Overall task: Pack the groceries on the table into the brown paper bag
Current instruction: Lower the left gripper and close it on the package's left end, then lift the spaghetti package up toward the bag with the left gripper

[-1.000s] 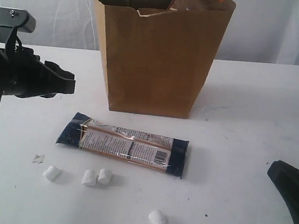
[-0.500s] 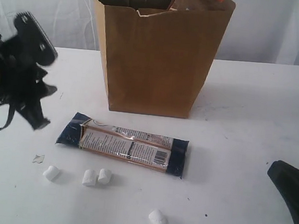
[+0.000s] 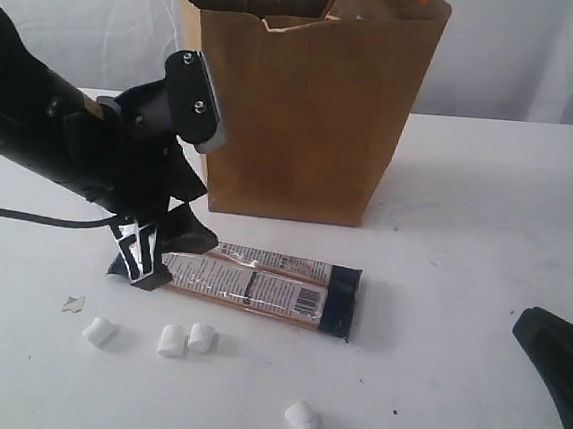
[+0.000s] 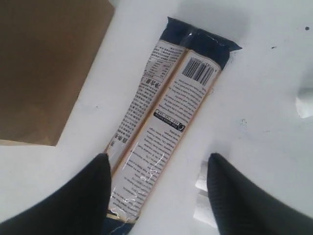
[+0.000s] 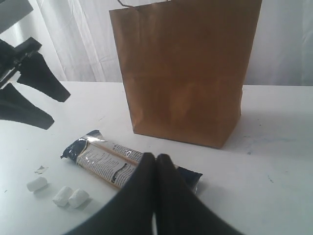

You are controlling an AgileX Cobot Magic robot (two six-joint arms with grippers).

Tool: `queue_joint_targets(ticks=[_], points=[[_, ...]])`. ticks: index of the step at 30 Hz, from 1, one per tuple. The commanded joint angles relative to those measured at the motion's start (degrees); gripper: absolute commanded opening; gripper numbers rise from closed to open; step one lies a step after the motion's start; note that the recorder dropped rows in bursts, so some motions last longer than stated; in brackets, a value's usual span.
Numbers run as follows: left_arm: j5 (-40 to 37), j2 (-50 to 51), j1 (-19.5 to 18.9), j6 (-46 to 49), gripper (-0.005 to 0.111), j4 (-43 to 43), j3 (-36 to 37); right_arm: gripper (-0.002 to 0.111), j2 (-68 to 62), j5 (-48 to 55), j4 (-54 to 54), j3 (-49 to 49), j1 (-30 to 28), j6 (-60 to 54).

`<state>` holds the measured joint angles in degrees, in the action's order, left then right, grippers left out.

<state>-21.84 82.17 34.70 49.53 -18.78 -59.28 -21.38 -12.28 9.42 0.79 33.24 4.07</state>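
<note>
**A:** Exterior view first. How far along does the packing look?

**B:** Partly done, I'd judge. The brown paper bag (image 3: 300, 115) stands upright on the bench (image 3: 485, 242), and a brown pouch (image 3: 385, 0) pokes out of its mouth. The noodle packs (image 3: 260, 288) lie flat near the bag's base. Four marshmallows (image 3: 172, 340) are scattered farther from the bag than the packs. The left gripper (image 3: 168, 247) is well above the end of the packs, its jaws apart.

**A:** And the left wrist view?

**B:** The left gripper (image 4: 156, 191) is above one end of the noodle packs (image 4: 166, 112), one finger on each side, spread wide and holding nothing. A corner of the bag (image 4: 44, 63) sits beside the packs. Marshmallows (image 4: 205, 196) lie on the packs' side away from the bag.

**A:** Right wrist view?

**B:** The right gripper (image 5: 156, 196) has its fingers pressed together and holds nothing. It is well back from the bag (image 5: 188, 63). Between it and the bag are the noodle packs (image 5: 107, 159) and some of the marshmallows (image 5: 68, 197).

**A:** So what's left?

**B:** The packs and the marshmallows are all outside the bag. What else is inside it, I can't tell.
</note>
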Motion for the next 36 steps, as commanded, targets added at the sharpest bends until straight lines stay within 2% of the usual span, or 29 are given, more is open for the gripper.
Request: queue_joint_targets(ticks=[1, 7, 10, 13, 16, 19, 24, 36], points=[[3.29, 0.25, 0.36, 3.23, 0.067, -2.69, 1.98, 0.0, 0.41, -0.25, 0.02, -0.32, -0.29, 0.23], [5.52, 0.44, 1.34, 3.39, 0.067, -0.32, 3.4, 0.0, 0.41, -0.25, 0.02, -0.32, -0.29, 0.23], [6.99, 1.71, 0.57, 8.01, 0.067, -0.57, 2.86, 0.0, 0.41, -0.25, 0.02, -0.32, -0.29, 0.23], [2.7, 5.14, -2.12, 12.04, 0.067, -3.95, -0.43, 0.0, 0.41, -0.25, 0.02, -0.32, -0.29, 0.23], [-2.69, 9.98, -3.09, 13.57, 0.068, -5.62, -4.78, 0.0, 0.41, -0.25, 0.02, -0.32, -0.29, 0.23], [-5.15, 14.13, -3.21, 15.05, 0.076, -5.62, -8.91, 0.0, 0.41, -0.25, 0.02, -0.32, -0.29, 0.23], [-6.48, 19.8, -3.21, 16.89, 0.086, -6.32, -13.5, 0.0, 0.41, -0.25, 0.02, -0.32, -0.29, 0.23], [-8.07, 29.3, -3.21, 22.02, 0.088, -6.86, -19.22, 0.0, 0.41, -0.25, 0.02, -0.32, -0.29, 0.23]])
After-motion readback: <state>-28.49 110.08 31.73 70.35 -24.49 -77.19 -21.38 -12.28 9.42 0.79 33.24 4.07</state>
